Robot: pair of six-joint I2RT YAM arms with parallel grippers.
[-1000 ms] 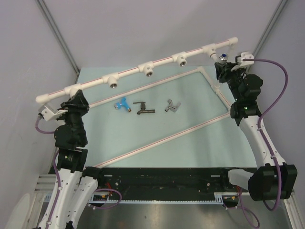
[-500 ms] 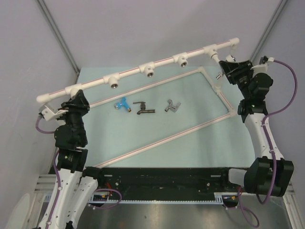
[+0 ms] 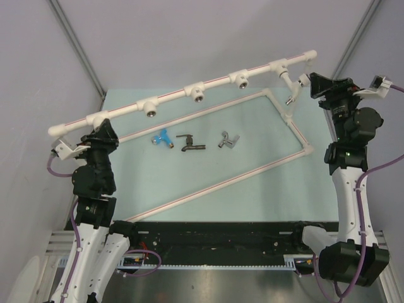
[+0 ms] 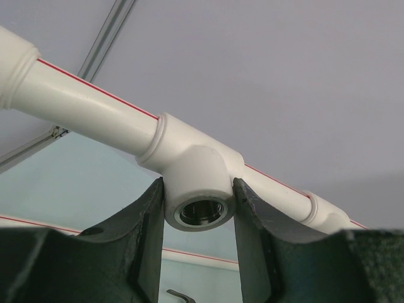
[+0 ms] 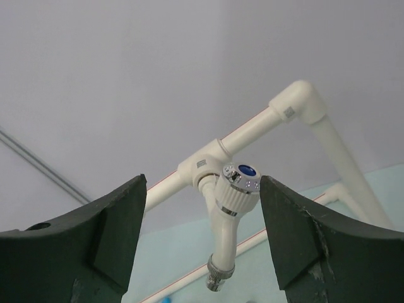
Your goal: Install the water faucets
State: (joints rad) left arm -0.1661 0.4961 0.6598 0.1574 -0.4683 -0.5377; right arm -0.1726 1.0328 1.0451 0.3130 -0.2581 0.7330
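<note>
Item: white faucet, seated in end tee, 1 o'clock of the surface. The right pincer is wide open and empty, jaws flanking the faucet without touching. The left pincer is clamped on left tee, 9 o'clock. Handling: withdraw straight, clear of the knob; silver faucet, mid-surface, likely next.

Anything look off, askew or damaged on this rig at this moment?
Nothing stands out. The white faucet sits in the right-end tee, spout downward, clear of the open right gripper. The blue faucet, dark faucet and silver faucet lie apart on the mat; no damage visible.
</note>
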